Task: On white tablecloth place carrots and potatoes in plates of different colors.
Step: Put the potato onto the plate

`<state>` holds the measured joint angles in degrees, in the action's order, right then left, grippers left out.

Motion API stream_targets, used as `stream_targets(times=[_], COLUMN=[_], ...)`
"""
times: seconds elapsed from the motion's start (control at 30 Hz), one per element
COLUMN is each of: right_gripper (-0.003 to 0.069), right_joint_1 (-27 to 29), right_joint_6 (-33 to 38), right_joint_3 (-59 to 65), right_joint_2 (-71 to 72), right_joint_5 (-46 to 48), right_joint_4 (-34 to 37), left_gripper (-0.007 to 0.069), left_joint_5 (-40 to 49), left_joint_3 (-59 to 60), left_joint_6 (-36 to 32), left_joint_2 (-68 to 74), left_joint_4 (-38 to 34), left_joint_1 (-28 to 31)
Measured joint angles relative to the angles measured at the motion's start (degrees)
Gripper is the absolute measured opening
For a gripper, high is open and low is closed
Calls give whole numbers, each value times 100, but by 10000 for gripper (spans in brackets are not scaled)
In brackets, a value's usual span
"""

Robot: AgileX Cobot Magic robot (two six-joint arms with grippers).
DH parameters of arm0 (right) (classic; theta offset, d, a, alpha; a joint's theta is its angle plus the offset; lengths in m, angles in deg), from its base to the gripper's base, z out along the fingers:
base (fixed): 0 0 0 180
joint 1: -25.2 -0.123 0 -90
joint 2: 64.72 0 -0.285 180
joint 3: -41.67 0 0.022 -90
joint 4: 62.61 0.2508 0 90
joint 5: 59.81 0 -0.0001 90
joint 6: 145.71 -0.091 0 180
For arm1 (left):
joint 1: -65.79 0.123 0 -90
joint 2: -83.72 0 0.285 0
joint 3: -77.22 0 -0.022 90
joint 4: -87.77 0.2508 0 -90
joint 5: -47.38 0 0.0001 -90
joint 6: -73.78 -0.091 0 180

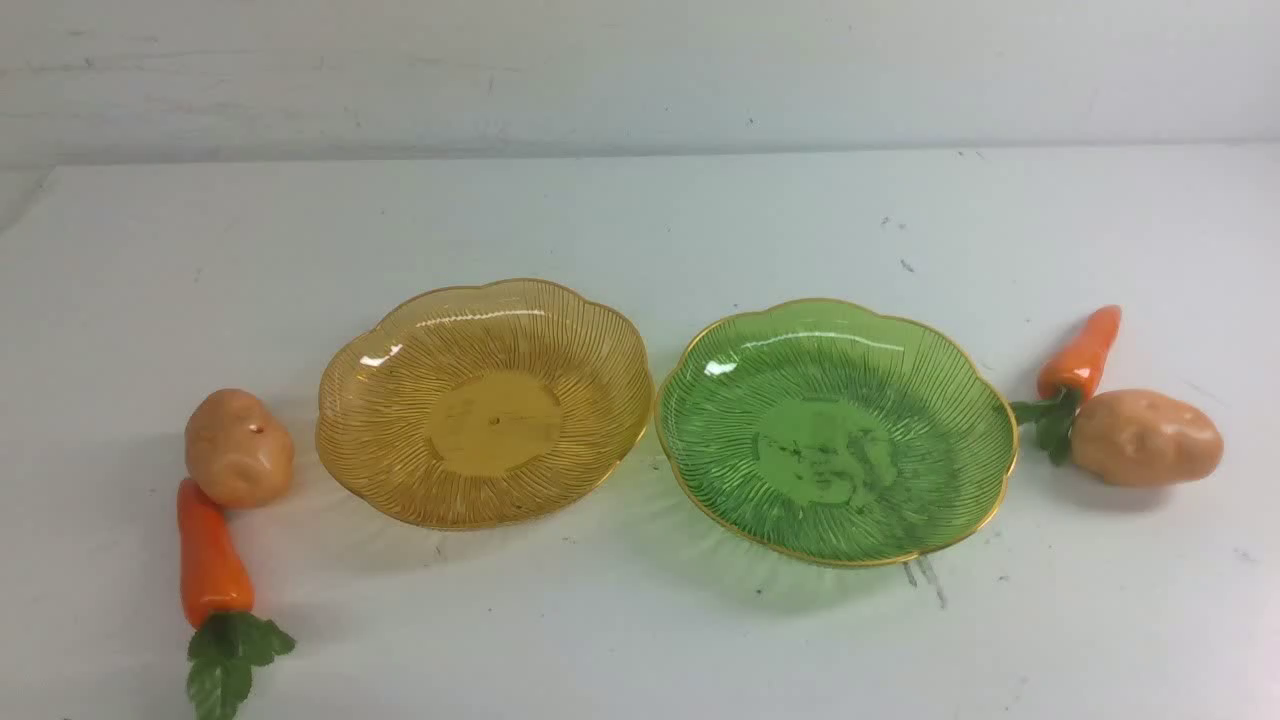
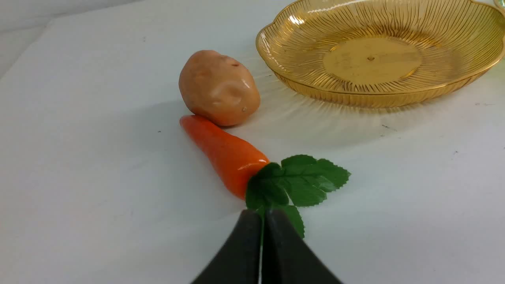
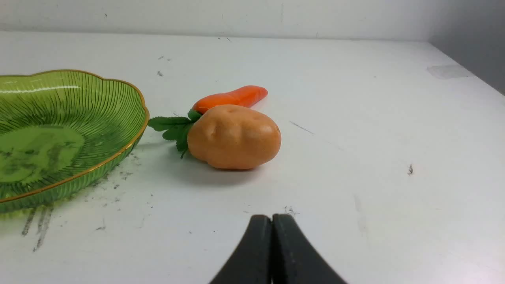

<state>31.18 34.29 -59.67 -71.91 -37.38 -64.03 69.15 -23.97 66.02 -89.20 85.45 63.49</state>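
On the white tablecloth [image 1: 640, 230] an amber-yellow plate [image 1: 485, 400] and a green plate [image 1: 835, 430] sit side by side, both empty. At the left lie a potato [image 1: 238, 447] and a carrot [image 1: 210, 555]; at the right lie a carrot [image 1: 1080, 350] and a potato [image 1: 1145, 437]. No gripper shows in the front view. My left gripper [image 2: 262, 215] is shut and empty, just short of the left carrot's [image 2: 227, 154] leaves, with the potato [image 2: 219, 87] and yellow plate [image 2: 378, 51] beyond. My right gripper [image 3: 271, 219] is shut and empty, short of the right potato [image 3: 234, 136], carrot [image 3: 232, 97] and green plate [image 3: 59, 134].
A pale wall [image 1: 640, 70] runs along the table's far edge. Dark scuff marks [image 1: 925, 575] lie in front of the green plate. The table's right edge [image 3: 465, 67] shows in the right wrist view.
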Motion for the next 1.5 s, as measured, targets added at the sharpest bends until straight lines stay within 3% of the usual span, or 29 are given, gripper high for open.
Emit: stream_targets(times=[1.1, 1.27, 1.37, 1.5], right_gripper=[-15, -15, -15, -15], right_joint_1=[0, 0, 0, 0], right_joint_6=[0, 0, -37, -627], right_joint_3=[0, 0, 0, 12], right_joint_2=[0, 0, 0, 0], right_joint_5=[0, 0, -40, -680], right_joint_4=[0, 0, 91, 1209], left_gripper=[-4, -4, -4, -4], left_joint_5=[-25, -880, -1708, -2588], left_joint_3=[0, 10, 10, 10], left_joint_6=[-43, 214, 560, 822], left_joint_2=[0, 0, 0, 0], left_joint_4=[27, -629, -1408, -2260], left_joint_1=[0, 0, 0, 0])
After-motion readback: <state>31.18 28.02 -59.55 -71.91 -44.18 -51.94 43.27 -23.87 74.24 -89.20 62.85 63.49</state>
